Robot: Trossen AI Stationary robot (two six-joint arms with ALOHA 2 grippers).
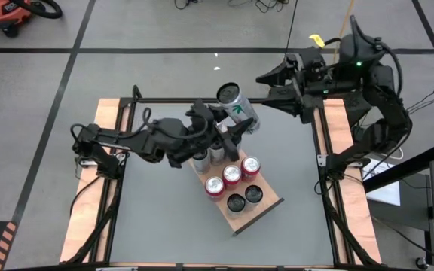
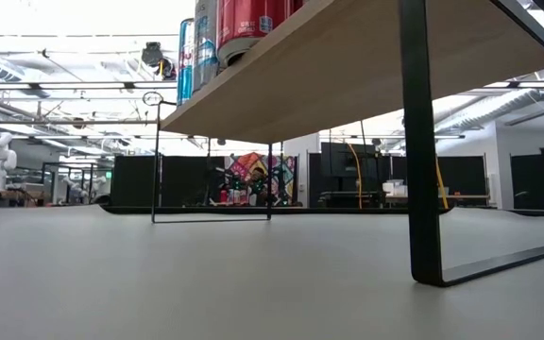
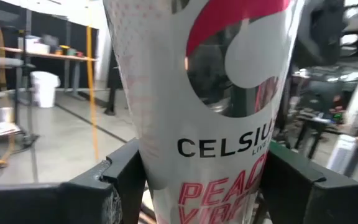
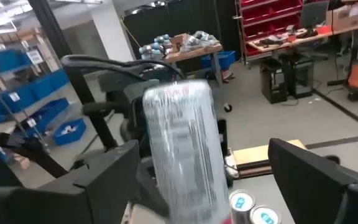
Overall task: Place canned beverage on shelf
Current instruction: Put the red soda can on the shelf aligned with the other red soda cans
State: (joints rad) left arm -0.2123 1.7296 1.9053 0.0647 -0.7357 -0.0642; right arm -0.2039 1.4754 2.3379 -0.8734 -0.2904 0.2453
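Observation:
A silver-and-red beverage can (image 1: 236,105) hangs tilted over the far end of the shelf (image 1: 266,207), with my left gripper (image 1: 236,126) shut on it. In the left wrist view the can (image 3: 222,93) fills the space between the two fingers. The shelf is a light-brown board on black legs and carries several cans (image 1: 232,175). The low view shows its underside (image 2: 348,66). My right gripper (image 1: 268,86) stands open at the table's far right, apart from the can. In its own view the can (image 4: 182,149) shows ahead of its spread fingers. My left gripper pinches the can's side wall (image 3: 160,168) between its two fingers, at the lettered part of the body. The fingers reach in about level from the table's left and lie across the can. The can is lifted clear above the shelf and tilted.
Pale wood strips (image 1: 108,113) run along the table's left and right sides. The grey table top (image 1: 164,218) lies bare near the front left. The shelf's black legs (image 2: 423,142) stand on the table. The room beyond holds benches and racks.

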